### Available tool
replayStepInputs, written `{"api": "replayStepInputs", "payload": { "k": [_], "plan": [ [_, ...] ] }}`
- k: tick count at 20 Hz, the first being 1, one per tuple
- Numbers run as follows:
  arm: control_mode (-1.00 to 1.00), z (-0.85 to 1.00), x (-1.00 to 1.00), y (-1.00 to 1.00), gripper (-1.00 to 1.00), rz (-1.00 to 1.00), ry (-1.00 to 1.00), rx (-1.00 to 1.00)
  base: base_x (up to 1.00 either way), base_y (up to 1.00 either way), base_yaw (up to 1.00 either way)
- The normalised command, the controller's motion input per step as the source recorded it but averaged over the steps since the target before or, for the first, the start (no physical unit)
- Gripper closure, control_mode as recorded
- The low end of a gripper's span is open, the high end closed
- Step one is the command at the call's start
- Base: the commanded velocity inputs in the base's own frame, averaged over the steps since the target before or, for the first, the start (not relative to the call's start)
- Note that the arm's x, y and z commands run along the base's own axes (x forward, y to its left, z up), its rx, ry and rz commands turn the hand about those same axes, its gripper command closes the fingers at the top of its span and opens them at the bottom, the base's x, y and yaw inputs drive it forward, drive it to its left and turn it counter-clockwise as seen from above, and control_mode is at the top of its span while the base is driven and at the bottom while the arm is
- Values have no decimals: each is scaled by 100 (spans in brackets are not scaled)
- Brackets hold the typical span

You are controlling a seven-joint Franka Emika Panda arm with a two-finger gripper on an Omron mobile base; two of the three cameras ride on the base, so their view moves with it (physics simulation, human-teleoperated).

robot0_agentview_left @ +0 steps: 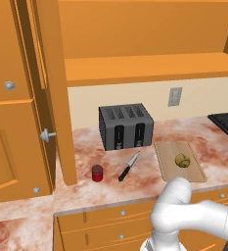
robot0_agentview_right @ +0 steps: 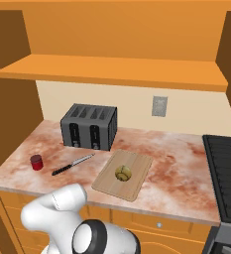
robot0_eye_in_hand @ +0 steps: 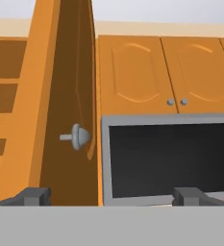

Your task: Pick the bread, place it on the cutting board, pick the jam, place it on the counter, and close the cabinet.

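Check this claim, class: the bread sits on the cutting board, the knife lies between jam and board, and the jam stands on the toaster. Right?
One thing is wrong: the jam stands on the counter, left of the knife, not on the toaster. The left base view shows it. The bread is on the cutting board.

Bread roll [robot0_agentview_left: 182,160] rests on the tan cutting board [robot0_agentview_left: 170,165]. The red jam jar [robot0_agentview_left: 97,172] stands upright on the marbled counter [robot0_agentview_left: 140,181] — well apart. The orange cabinet door [robot0_agentview_left: 47,93] hangs open.
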Motion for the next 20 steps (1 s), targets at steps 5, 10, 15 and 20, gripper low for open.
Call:
{"api": "replayStepInputs", "payload": {
  "k": [5, 10, 15, 20],
  "plan": [
    [-100, 2, 13, 0, -100, 0, -2, 0, 0, 0, 0],
    [-100, 9, 0, -6, -100, 0, 0, 0, 0, 0, 0],
    [-100, 11, 0, -9, -100, 0, 0, 0, 0, 0, 0],
    [-100, 13, 0, -6, -100, 0, 0, 0, 0, 0, 0]
  ]
}}
